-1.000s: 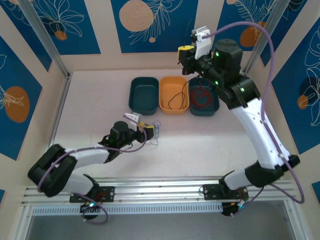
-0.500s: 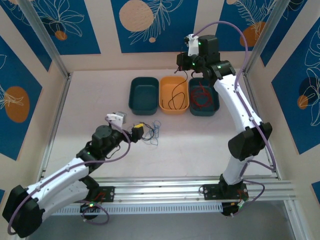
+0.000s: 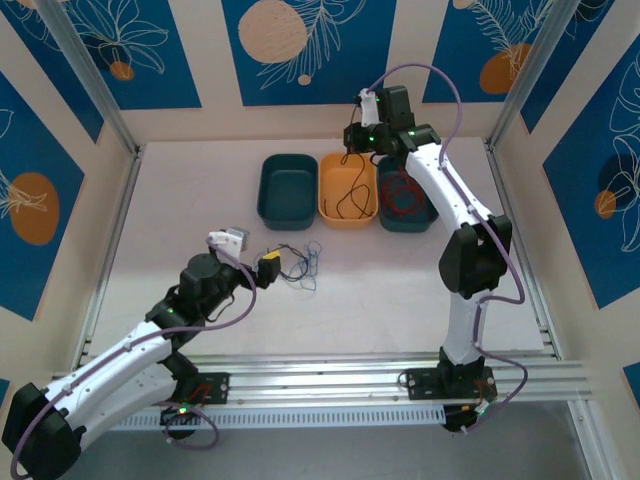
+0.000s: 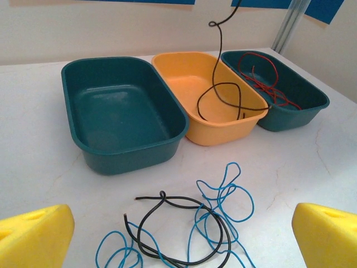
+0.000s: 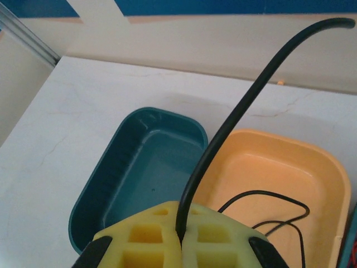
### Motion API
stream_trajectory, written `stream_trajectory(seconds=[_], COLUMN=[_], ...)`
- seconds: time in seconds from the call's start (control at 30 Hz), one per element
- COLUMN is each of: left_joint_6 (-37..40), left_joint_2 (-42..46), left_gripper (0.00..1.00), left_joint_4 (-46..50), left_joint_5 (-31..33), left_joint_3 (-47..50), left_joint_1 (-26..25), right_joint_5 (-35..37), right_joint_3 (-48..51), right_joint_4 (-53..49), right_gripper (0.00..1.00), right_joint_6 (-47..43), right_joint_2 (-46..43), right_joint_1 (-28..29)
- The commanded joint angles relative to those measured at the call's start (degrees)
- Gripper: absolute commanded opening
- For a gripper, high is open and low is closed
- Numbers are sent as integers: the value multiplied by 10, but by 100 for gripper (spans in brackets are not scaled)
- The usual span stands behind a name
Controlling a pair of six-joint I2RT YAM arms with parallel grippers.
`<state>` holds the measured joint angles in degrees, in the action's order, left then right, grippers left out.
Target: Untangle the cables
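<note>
Right hand (image 5: 181, 237) shifted left over orange bin (image 5: 330, 167), pinching black cable (image 5: 240, 106); left hand (image 3: 269, 264) spread wide near blue cable (image 4: 233, 164).

I can read no text, label, brand, number or sign in any of my views. The blue printed wall panels (image 3: 350, 70) carry leaf and flower outlines and orange discs.
</note>
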<state>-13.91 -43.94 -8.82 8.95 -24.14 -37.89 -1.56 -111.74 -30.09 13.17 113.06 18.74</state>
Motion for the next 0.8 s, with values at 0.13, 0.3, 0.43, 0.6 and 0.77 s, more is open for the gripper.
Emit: stream_trajectory(seconds=[0.13,0.3,0.43,0.6,0.77], left_joint_6=[12,11,11,11,11], left_joint_2=[5,2,-1,-7,-15], left_gripper=[100,100,100,100,100], left_joint_4=[8,5,2,-1,-5], left_joint_5=[6,7,5,3,-1], left_joint_3=[-9,-7,-6,-6,-9], left_joint_1=[-1,-1,-1,-1,0], right_joint_5=[-29,-23,-27,-35,-31], right_joint_3=[89,139,169,192,192], right_joint_4=[70,97,110,111,100], right_gripper=[0,0,0,0,0], right_joint_6=[28,45,56,73,90], right_joint_2=[-8,-11,-10,6,35], right_joint_1=[2,4,3,5,4])
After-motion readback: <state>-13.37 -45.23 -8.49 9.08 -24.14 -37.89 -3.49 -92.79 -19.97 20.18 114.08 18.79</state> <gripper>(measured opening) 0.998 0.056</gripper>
